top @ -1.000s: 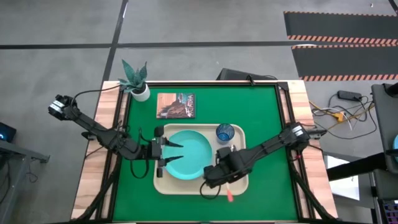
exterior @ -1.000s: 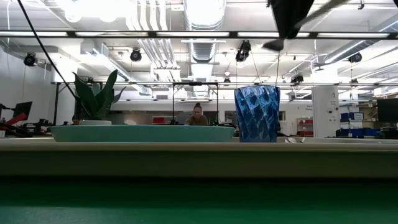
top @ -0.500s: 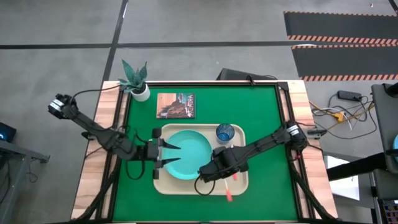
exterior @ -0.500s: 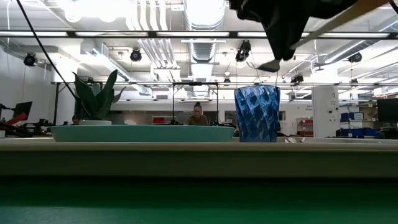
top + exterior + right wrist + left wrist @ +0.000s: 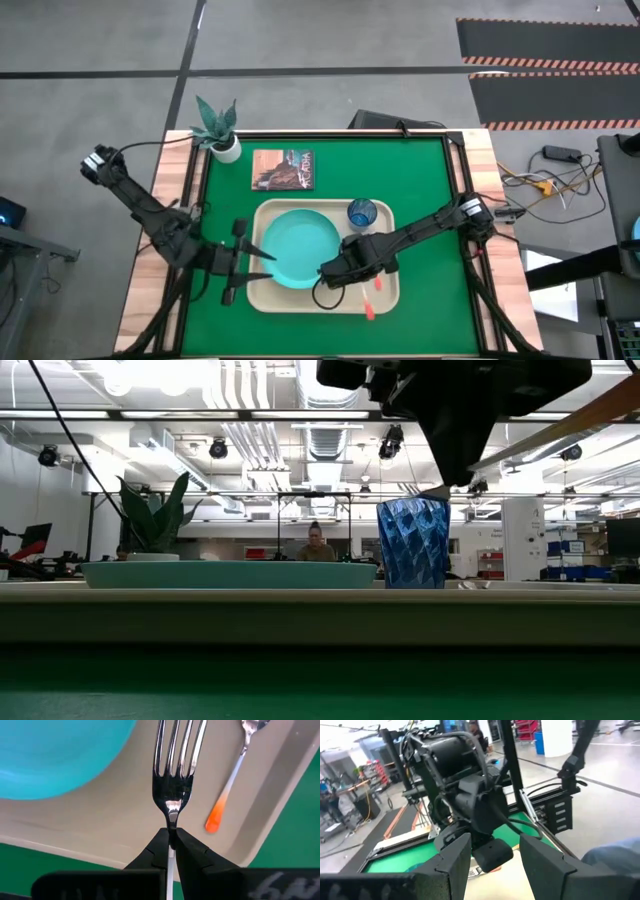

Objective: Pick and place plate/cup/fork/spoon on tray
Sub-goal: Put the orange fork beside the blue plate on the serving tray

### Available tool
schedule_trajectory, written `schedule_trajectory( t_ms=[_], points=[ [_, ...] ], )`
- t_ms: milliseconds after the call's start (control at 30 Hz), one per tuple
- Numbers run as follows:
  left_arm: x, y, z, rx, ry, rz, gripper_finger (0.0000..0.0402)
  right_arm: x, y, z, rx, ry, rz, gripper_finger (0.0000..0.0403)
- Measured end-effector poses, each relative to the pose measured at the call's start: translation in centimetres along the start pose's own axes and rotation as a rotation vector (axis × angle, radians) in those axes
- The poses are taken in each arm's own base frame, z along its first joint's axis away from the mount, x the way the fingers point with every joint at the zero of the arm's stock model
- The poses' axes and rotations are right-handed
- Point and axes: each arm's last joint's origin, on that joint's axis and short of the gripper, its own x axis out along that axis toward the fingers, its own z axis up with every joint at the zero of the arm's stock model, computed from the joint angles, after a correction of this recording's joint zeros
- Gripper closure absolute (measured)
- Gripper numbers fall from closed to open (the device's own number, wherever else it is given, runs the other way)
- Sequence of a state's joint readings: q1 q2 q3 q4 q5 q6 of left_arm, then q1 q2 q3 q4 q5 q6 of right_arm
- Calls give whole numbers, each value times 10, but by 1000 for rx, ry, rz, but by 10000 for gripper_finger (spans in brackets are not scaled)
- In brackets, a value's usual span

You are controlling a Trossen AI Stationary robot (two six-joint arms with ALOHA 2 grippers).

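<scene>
The turquoise plate lies on the left half of the beige tray, and the dark blue cup stands upright at the tray's far right corner. The spoon lies flat on the tray by its near right rim, with its red-orange handle end toward the near edge. My right gripper is above the tray just right of the plate, shut on the fork. My left gripper is open and empty at the tray's left rim. My right gripper pinches the fork's slim neck just behind the tines between its two fingertips. The fingers lie along the fork, and the tines point straight away from them over the tray. The fork is lifted clear of the tray.
A white pot with a green plant stands at the far left corner and a brown picture card lies behind the tray. Green table shows left, right and near of the tray. A person is far off in the room.
My left gripper has drawn back off the plate toward the table's left and near edges, staying open. My right gripper has come down toward the tray with the fork and shifted a little toward the plate.
</scene>
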State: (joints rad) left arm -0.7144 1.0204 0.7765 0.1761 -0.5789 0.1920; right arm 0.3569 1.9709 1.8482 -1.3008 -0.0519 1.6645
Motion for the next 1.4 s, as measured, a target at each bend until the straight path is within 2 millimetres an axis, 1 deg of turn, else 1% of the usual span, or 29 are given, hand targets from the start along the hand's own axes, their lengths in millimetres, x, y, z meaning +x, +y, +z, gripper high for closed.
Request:
schedule_trajectory(
  t_ms=[133,233,333,400,500,633,700,833,967,1067,1200,1400],
  points=[
    [-7,-1,3,0,-15,-18,246,1,2,4,13,-17,17,390],
    [-13,1,0,1,-23,-24,246,2,5,7,19,-15,49,390],
    [-22,7,-4,-3,-38,-21,246,2,6,10,23,-15,60,390],
    [-29,11,-5,-35,-55,-17,246,5,6,13,32,-16,51,390],
    [-36,16,-7,-75,-76,-14,246,12,6,16,64,-14,53,390],
    [-42,19,-13,-86,-94,-11,246,26,5,18,108,38,56,390],
    [-45,22,-11,-97,-110,-8,246,32,4,20,118,54,43,390],
    [-47,23,-10,-102,-116,-9,246,43,-2,30,141,51,7,390],
    [-45,21,-11,-96,-109,-11,246,51,-2,43,146,49,32,390],
    [-45,21,-11,-94,-107,-12,246,57,-6,51,158,33,10,390],
    [-45,21,-11,-96,-110,-11,246,60,-7,55,165,0,16,390],
    [-45,21,-11,-96,-109,-11,246,61,-7,53,160,-13,17,390]
  ],
)
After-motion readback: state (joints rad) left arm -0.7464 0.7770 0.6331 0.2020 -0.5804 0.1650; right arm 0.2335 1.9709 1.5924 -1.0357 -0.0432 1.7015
